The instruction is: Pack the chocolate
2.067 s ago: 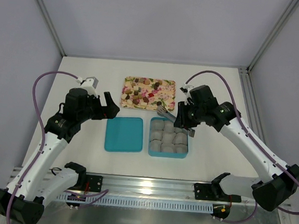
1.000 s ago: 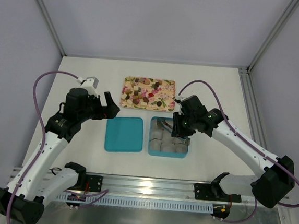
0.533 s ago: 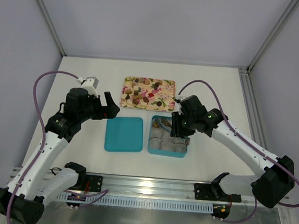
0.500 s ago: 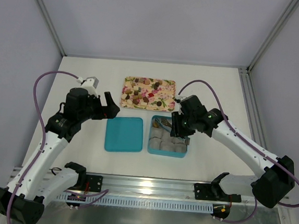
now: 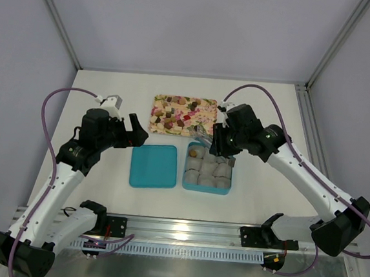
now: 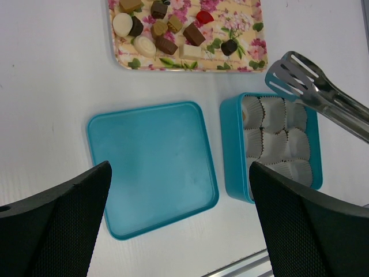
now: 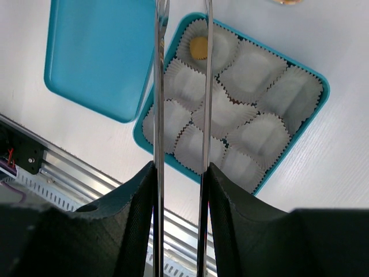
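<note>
White tabletop (image 5: 111, 93) is carrying everything. Left arm (image 5: 73, 158) is hanging over the left side. Right arm (image 5: 305, 175) is reaching in over the teal box.

Flowered tray (image 5: 207, 108) is sitting at the far middle of the tabletop. Just nearer than it, two teal squares are lying side by side, close but apart: flat lid (image 5: 153, 165) on the left, open box (image 5: 206, 190) on the right. Box is lined with crinkled white paper cups (image 7: 253, 69), three by three, packed tight against each other.

Right claw (image 7: 180, 170) is gripping metal tongs (image 6: 314, 98), fingers pressing on both tong arms. Tongs are pointing toward the box's far-left corner, tips parted, hanging around the box edge nearest the tray. Can't tell tip height from these views.

Left claw (image 6: 180, 173) is standing wide open, holding nothing, hovering near the lid's far-left corner and above the tabletop.

Chocolate pieces (image 6: 164, 29) are mostly lying loose on the tray: dark brown, light brown, a couple cream, one red, bunched toward its left and middle. One light yellowish-brown piece (image 7: 199, 48) is sitting in the far-left corner cup of the box.
</note>
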Controlling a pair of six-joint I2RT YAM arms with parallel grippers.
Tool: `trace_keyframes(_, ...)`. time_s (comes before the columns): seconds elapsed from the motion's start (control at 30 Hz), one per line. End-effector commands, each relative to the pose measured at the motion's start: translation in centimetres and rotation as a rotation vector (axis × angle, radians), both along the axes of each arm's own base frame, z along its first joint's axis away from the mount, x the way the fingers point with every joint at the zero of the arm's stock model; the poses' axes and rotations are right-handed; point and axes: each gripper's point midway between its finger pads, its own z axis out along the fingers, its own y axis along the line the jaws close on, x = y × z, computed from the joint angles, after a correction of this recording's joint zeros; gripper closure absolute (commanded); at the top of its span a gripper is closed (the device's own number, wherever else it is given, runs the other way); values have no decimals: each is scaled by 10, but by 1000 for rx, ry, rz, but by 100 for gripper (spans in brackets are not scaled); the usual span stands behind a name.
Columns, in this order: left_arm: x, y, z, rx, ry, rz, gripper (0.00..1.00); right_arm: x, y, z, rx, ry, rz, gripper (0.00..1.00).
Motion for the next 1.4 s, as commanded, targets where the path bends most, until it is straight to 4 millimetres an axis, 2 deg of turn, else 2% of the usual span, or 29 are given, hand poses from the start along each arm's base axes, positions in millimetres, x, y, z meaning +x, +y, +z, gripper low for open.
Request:
trace_keyframes(0.0,3,0,6,-4,-29,1,0,28,9,16,-3,-74,-4,59)
trace_keyframes(0.1,3,0,6,-3,-29,0,0,51,14,8,-28,-73,-15,59)
trace_keyframes(0.2,3,0,5,-1,-25,2,0,74,18,15,-29,-101,-20,59)
trace_keyframes(0.27,3,0,5,-2,-25,1,0,88,20,3,-59,-81,-23,59)
trace_keyframes(0.33,3,0,4,-2,-23,-1,0,98,28,6,-56,-99,3,59)
trace_keyframes(0.37,4,0,5,-3,-24,-1,0,104,33,-3,-65,-79,12,59)
trace_keyframes(0.43,4,0,4,-4,-19,-1,0,112,41,0,-59,-86,26,59)
trace_keyframes(0.47,3,-1,3,-3,-18,-5,0,116,45,-7,-65,-74,30,59)
trace_keyframes(0.57,4,-1,4,-2,-21,-2,0,127,51,-12,-70,-70,37,59)
trace_keyframes(0.63,4,-1,3,-2,-17,-4,0,131,55,-12,-68,-73,40,58)
trace_keyframes(0.9,4,-1,1,1,-13,-2,0,143,64,-33,-110,-39,58,57)
trace_keyframes(1.37,4,0,1,3,-10,4,0,141,74,-52,-149,-11,85,55)
